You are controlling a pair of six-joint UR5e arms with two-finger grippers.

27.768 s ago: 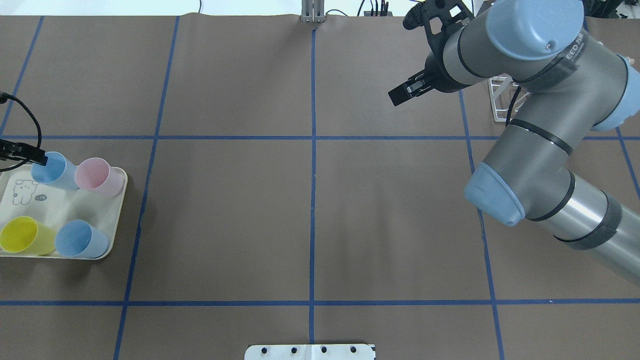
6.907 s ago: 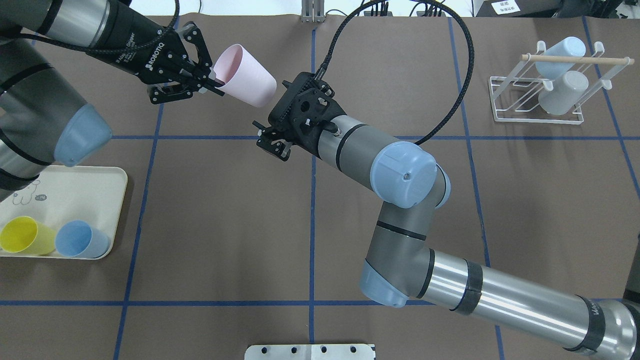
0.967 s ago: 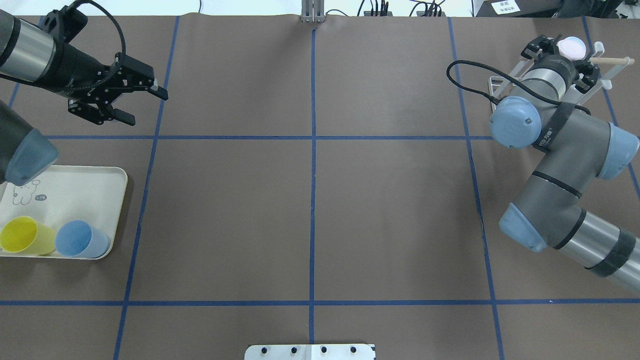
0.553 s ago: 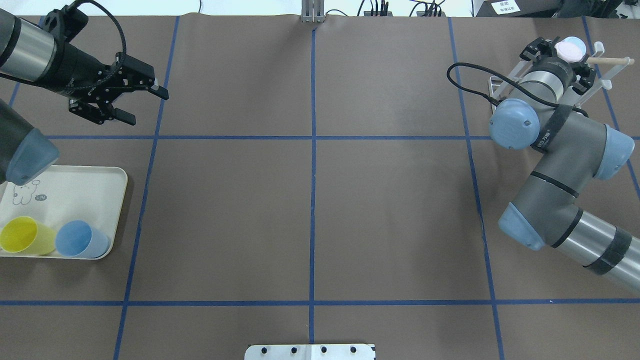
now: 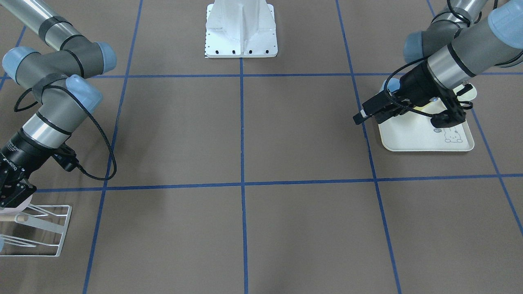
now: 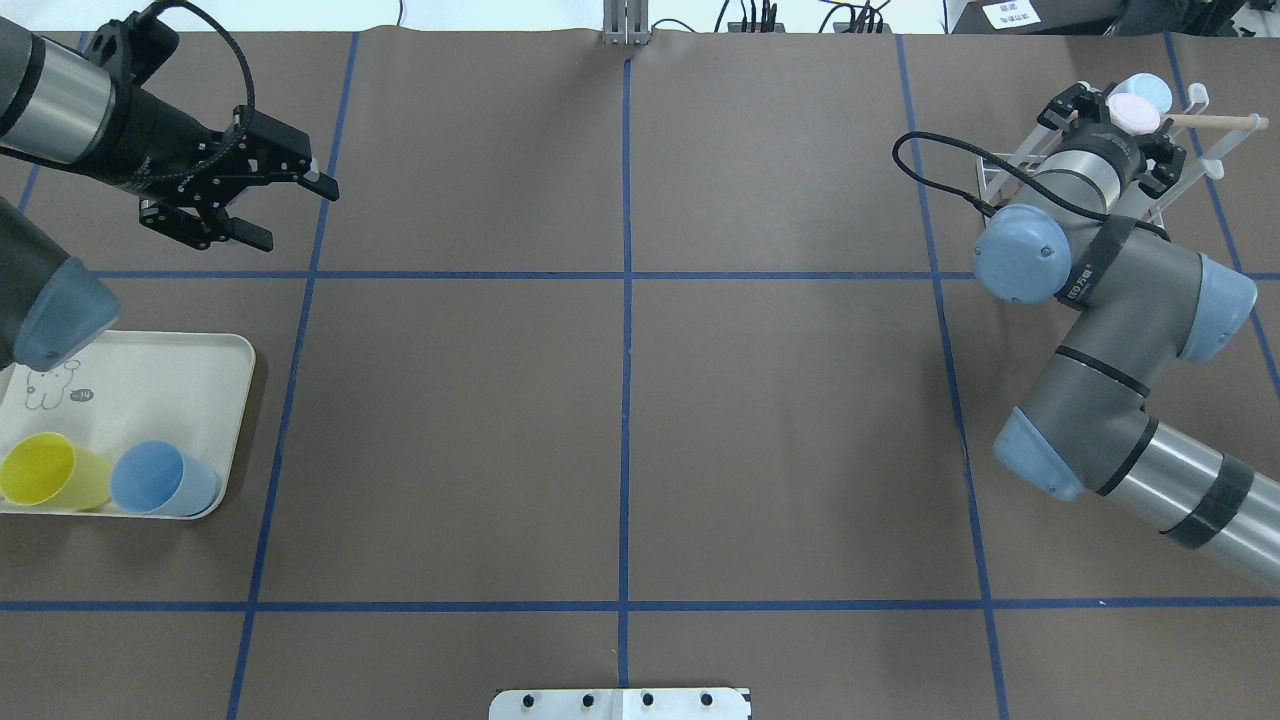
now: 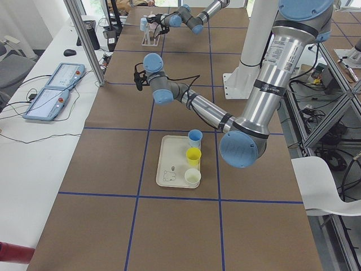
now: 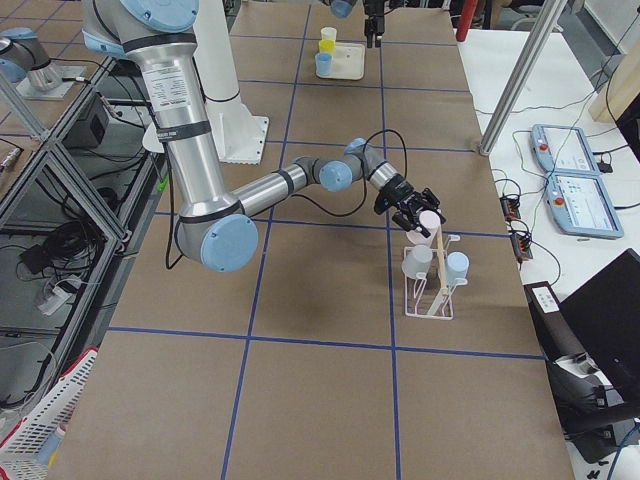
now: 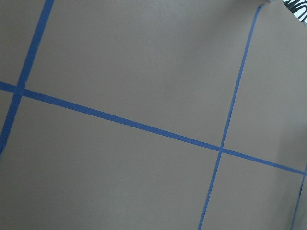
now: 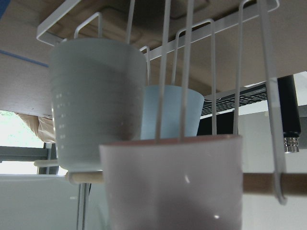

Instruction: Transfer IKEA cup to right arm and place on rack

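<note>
The IKEA cup in hand is a pale pink one (image 6: pixel 1132 112), held upside down by my right gripper (image 6: pixel 1115 130), which is shut on it over the top of the white wire rack (image 6: pixel 1000 165). The right wrist view shows the pink cup (image 10: pixel 172 182) close up, in front of the rack's wooden rod (image 10: pixel 261 183) and prongs. Two cups hang on the rack behind it, a grey one (image 10: pixel 96 100) and a pale blue one (image 10: pixel 170 112). My left gripper (image 6: pixel 290 212) hovers open and empty at the far left of the table.
A cream rabbit-printed tray (image 6: pixel 200 350) near the left edge holds a yellow cup (image 6: pixel 40 470) and a blue cup (image 6: pixel 160 478); the exterior left view shows a cream cup (image 7: pixel 192 177) there too. Blue tape lines cross the brown table.
Over the last second my right gripper has shifted slightly back toward the robot along the rack, the pink cup moving with it. The left arm has barely moved.
</note>
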